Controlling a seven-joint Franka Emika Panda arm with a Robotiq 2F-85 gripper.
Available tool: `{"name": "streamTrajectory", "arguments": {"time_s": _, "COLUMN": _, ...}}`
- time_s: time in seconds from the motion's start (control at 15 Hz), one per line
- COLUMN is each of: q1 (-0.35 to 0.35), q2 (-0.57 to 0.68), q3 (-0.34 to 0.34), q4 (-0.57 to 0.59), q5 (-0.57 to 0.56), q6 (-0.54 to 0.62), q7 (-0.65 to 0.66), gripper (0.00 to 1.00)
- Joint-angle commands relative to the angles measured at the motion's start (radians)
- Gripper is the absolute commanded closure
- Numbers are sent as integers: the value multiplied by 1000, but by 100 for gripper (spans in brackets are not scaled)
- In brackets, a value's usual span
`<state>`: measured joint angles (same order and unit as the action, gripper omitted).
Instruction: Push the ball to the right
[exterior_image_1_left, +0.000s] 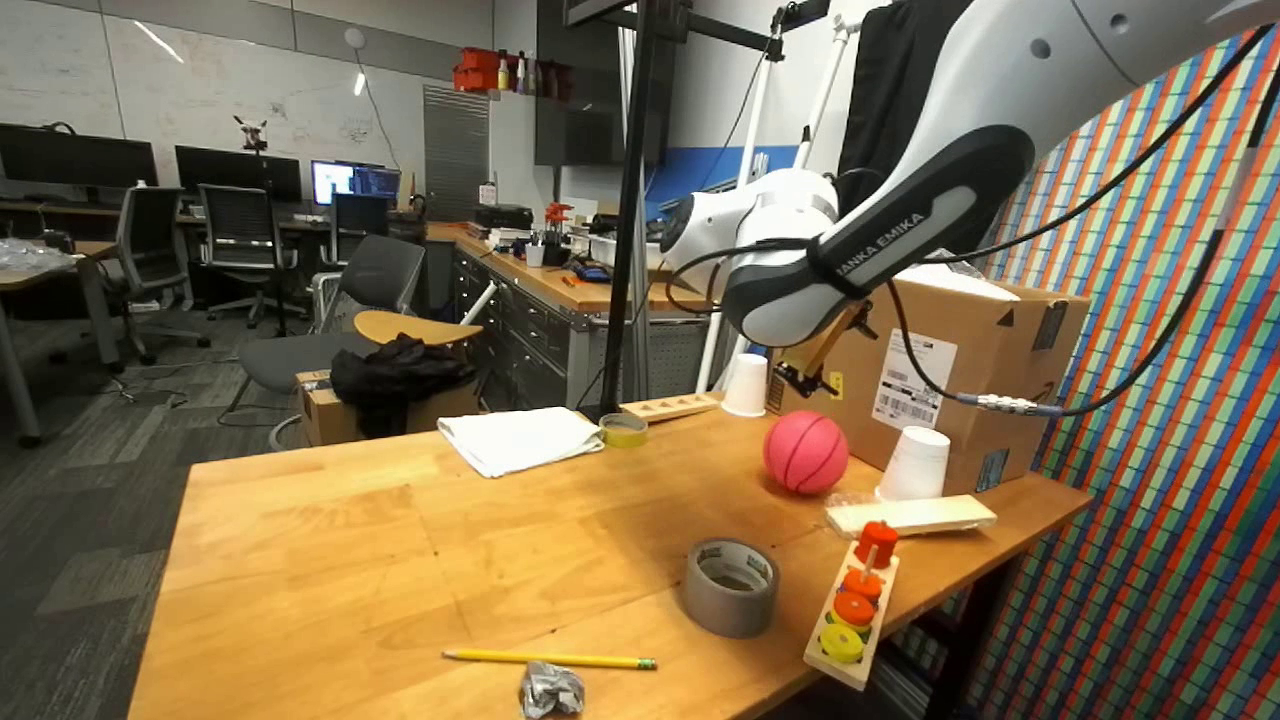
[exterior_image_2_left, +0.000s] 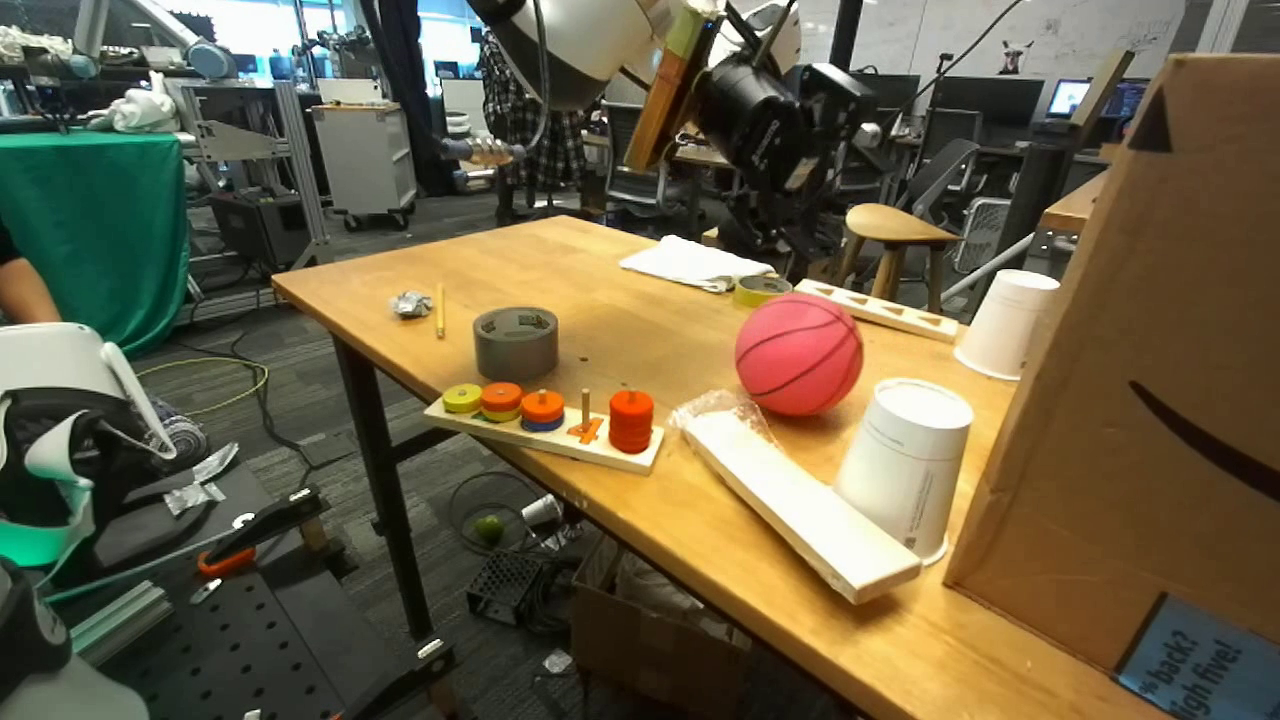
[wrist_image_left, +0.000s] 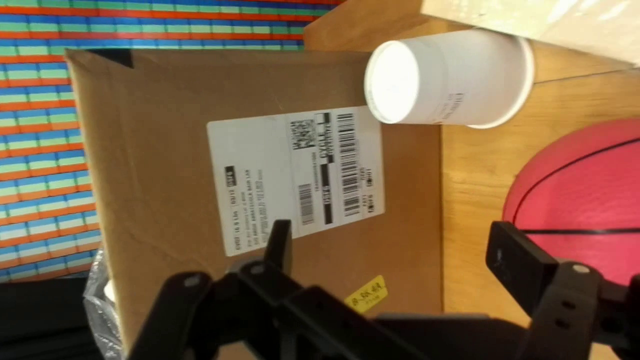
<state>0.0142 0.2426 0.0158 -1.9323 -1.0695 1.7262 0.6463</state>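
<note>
The pinkish-red ball, marked with thin dark seams, rests on the wooden table. Near it and higher hangs the gripper, its jaws spread wide. The ball lies below them, outside their gap: in the wrist view it shows past the finger at the picture's right, which covers part of it, while both exterior views show ball and gripper apart.

Just beside the ball are a wooden bar, partly in clear wrap, and an upturned white cup; whether these two touch cannot be told. Beyond that cup from the ball stands a cardboard box, its white label showing behind the jaws in the wrist view. Somewhat farther from the ball come a second white cup, also upturned, a peg toy with red and yellow discs, a wooden strip with triangular recesses, a yellow tape roll and a grey tape roll. Well apart from the ball lie a white cloth, a yellow pencil and crumpled foil.
</note>
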Motion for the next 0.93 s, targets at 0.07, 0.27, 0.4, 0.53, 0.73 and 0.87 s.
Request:
{"name": "streamTrajectory", "arguments": {"time_s": 0.07, "q1": 47, "q2": -59, "q3": 67, "q4": -41, "q5": 189, "q6": 118, "q7": -34, "gripper": 0}}
{"name": "streamTrajectory", "arguments": {"time_s": 0.27, "q1": 83, "q2": -58, "q3": 106, "q4": -54, "q5": 346, "q6": 177, "q7": -79, "gripper": 0}}
{"name": "streamTrajectory", "arguments": {"time_s": 0.4, "q1": 104, "q2": -76, "q3": 123, "q4": -70, "q5": 457, "q6": 210, "q7": -129, "gripper": 0}}
{"name": "streamTrajectory", "arguments": {"time_s": 0.53, "q1": 116, "q2": -104, "q3": 131, "q4": -91, "q5": 572, "q6": 233, "q7": -203, "gripper": 0}}
{"name": "streamTrajectory", "arguments": {"time_s": 0.73, "q1": 125, "q2": -155, "q3": 141, "q4": -129, "q5": 750, "q6": 251, "q7": -334, "gripper": 0}}
{"name": "streamTrajectory", "arguments": {"time_s": 0.87, "q1": 126, "q2": -181, "q3": 146, "q4": -147, "q5": 866, "q6": 250, "q7": -434, "gripper": 0}}
